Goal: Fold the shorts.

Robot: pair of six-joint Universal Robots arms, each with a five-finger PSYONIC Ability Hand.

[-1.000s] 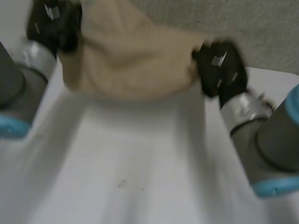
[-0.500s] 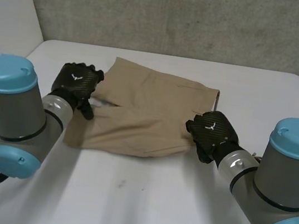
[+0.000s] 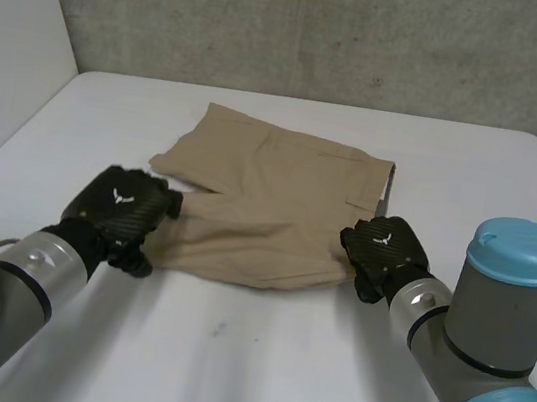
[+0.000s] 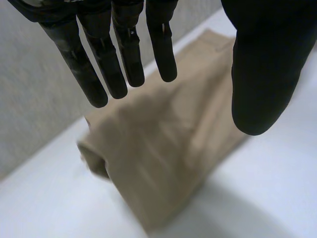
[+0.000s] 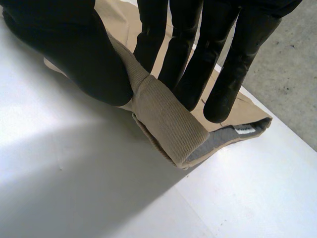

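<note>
Left hand (image 3: 117,211) now open, off shorts (image 3: 268,201)

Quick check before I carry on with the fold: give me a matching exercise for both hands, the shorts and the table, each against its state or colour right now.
Column one:
1. left hand
2. right hand
3. shorts
4. table

Column two:
A. pinching an edge of the shorts
B. white, bearing the shorts
C. open, holding nothing
D. tan, lying between the two hands

Pairs: 1-C, 2-A, 3-D, 4-B.
</note>
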